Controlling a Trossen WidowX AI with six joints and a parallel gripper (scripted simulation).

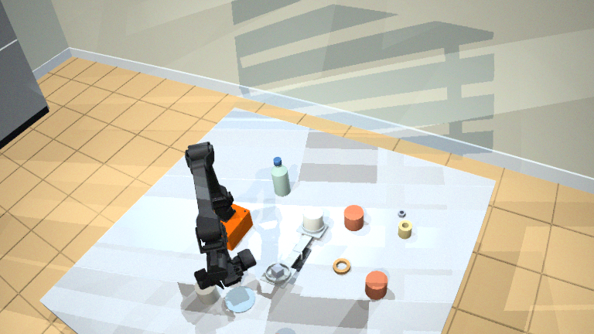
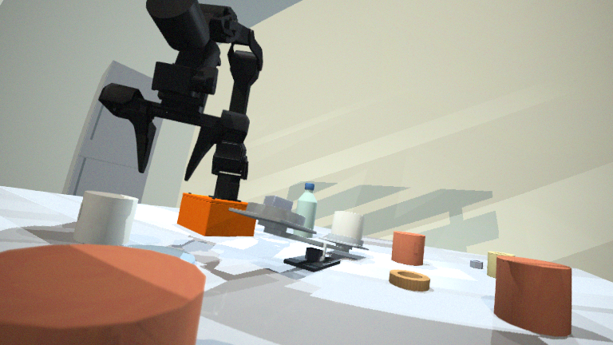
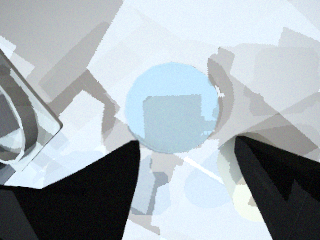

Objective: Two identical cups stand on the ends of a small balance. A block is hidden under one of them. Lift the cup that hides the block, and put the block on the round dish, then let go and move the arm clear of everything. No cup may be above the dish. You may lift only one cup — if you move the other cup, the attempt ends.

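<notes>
no writing or labels showed on anything i could read. from the left in the top view, the lifted cup (image 1: 206, 293) stood upright on the mat, just beside the round dish (image 1: 239, 298) and not over it. my gripper (image 1: 223, 271) hung above that pair, fingers (image 2: 145, 140) parted and pointing down, nothing between them. in the wrist view the dish (image 3: 172, 107) sat between the two finger tips, flat and pale blue. further right, the block (image 1: 276, 271) lay uncovered on the near pan of the balance (image 1: 301, 249), a small grey cube with no clear long axis. the beam ran from that pan up and away to the far pan, where the other cup (image 1: 312, 219) stood upright. in the exterior view the block's end (image 2: 277, 202) rode higher than the cup's end.
</notes>
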